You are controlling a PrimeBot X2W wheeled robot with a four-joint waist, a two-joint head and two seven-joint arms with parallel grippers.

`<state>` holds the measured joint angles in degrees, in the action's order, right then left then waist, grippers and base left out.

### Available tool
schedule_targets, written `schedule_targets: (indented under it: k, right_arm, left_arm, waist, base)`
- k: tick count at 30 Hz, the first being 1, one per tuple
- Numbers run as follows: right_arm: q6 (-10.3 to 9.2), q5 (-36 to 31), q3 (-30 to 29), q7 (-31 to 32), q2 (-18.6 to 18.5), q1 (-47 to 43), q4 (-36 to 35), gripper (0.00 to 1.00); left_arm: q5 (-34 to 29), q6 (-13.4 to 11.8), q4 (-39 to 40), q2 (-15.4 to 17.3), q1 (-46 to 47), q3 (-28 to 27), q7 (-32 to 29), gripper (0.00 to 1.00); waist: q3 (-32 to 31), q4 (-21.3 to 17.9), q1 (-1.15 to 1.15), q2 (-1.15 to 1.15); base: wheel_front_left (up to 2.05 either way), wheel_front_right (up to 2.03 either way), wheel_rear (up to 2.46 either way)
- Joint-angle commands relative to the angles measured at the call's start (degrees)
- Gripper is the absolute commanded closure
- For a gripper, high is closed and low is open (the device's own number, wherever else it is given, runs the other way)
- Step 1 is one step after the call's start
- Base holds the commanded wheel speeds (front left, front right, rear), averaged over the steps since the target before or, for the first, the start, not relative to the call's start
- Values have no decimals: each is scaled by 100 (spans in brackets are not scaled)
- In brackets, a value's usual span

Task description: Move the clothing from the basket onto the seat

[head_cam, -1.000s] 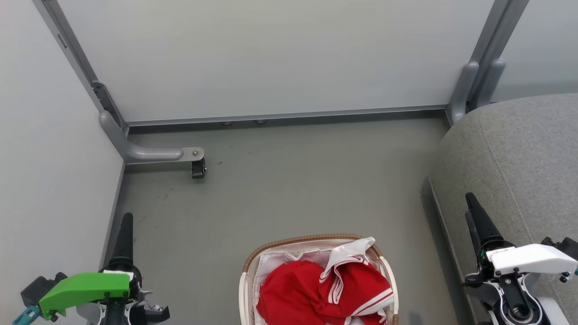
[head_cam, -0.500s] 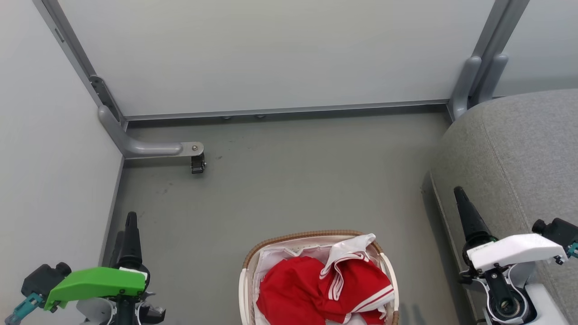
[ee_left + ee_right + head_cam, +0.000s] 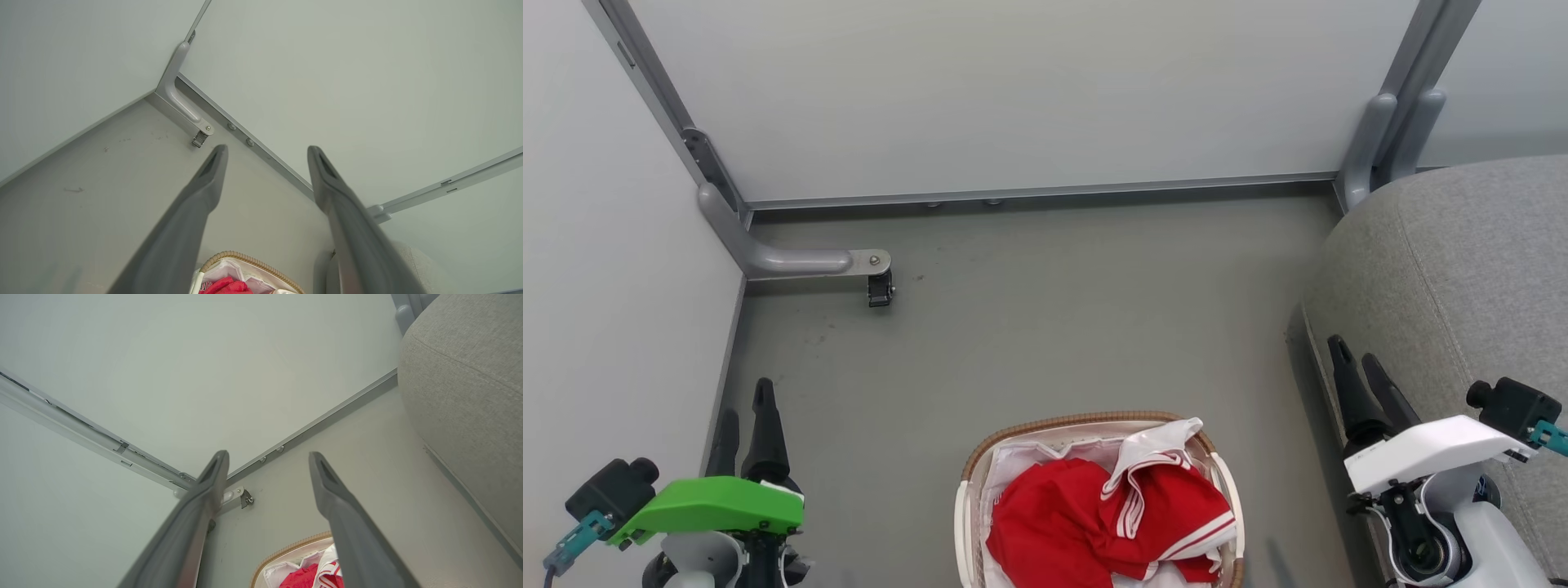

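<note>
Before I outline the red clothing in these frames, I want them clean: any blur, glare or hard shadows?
Head view: soft even light, no glare, clothing and basket sharp, faint shadow on the floor beside the seat. Left wrist view: left claw blurs toward the bottom edge, walls sharp. Right wrist view: right claw blurs likewise, seat weave crisp.

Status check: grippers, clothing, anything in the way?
Left gripper open, empty. Right gripper open, empty. Clothing heaped in basket, none visible on seat. Nothing seen blocking the basket.
</note>
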<state>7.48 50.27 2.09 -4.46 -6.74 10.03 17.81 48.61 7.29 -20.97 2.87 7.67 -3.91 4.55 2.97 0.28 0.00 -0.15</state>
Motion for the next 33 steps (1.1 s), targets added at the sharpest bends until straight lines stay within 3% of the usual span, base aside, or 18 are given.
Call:
schedule_targets:
  k: [1, 33]
  right_arm:
    - [3, -212, 28, -68, -70, 143, -28, 0]
    - [3, -2289, 247, -573, -157, 126, 207, 0]
  left_arm:
    - [-237, 15, 25, 30, 179, -17, 59, 0]
    - [-2350, 23, -247, 5, 85, -35, 564, 0]
  waist:
    - [4, 0, 0, 6]
    - [46, -9, 0, 9]
  base:
    - [0, 0, 0]
    - [0, 0, 0]
